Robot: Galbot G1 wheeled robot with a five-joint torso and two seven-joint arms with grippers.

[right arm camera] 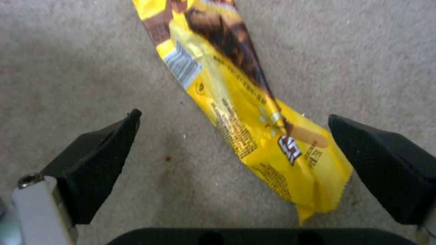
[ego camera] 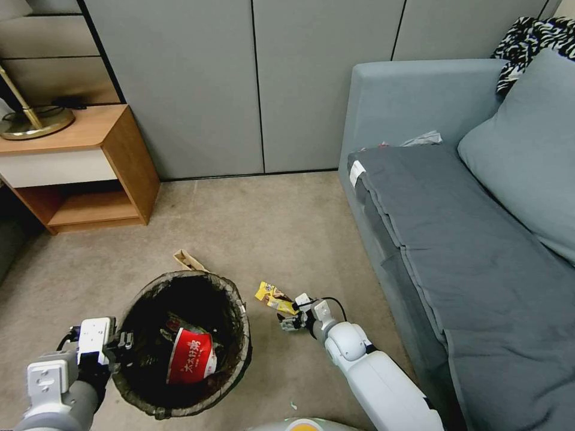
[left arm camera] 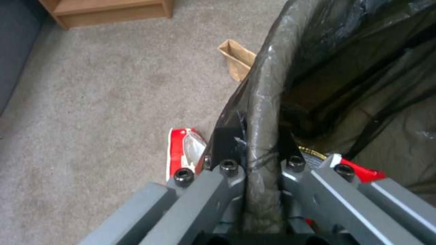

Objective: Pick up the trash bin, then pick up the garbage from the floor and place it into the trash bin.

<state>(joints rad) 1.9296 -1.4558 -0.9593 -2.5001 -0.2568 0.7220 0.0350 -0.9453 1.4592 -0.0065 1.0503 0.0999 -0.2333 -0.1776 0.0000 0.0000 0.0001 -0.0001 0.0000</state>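
Trash bin (ego camera: 182,347) at lower left of the head view, its rim wrapped in a dark bag liner (left arm camera: 345,68); a red-and-white packet (ego camera: 191,357) lies inside on the liner. Left gripper (ego camera: 123,346) sits at the bin's left rim, clamped onto it: in the left wrist view one finger (left arm camera: 227,143) presses the outside of the liner-covered rim and the other stands inside it. Below that rim, on the carpet (ego camera: 269,227), a second red-and-white packet (left arm camera: 184,151) lies flat. A brown paper bag (ego camera: 188,260) rests on the carpet just beyond the bin's far rim, partly hidden by it. To the right of the bin, near but apart from it, a yellow snack wrapper (ego camera: 274,297) lies on the carpet. Right gripper (ego camera: 291,318) is down at the wrapper's near end, jaws spread wide; in the right wrist view the two black fingertips (right arm camera: 97,156) stand on either side of the wrapper's lower end, the wrapper closer to the far fingertip, neither pad seen touching it. Grey sofa (ego camera: 479,227) along the right side, a wooden side table (ego camera: 90,161) at upper left against grey wall panels (ego camera: 251,84).
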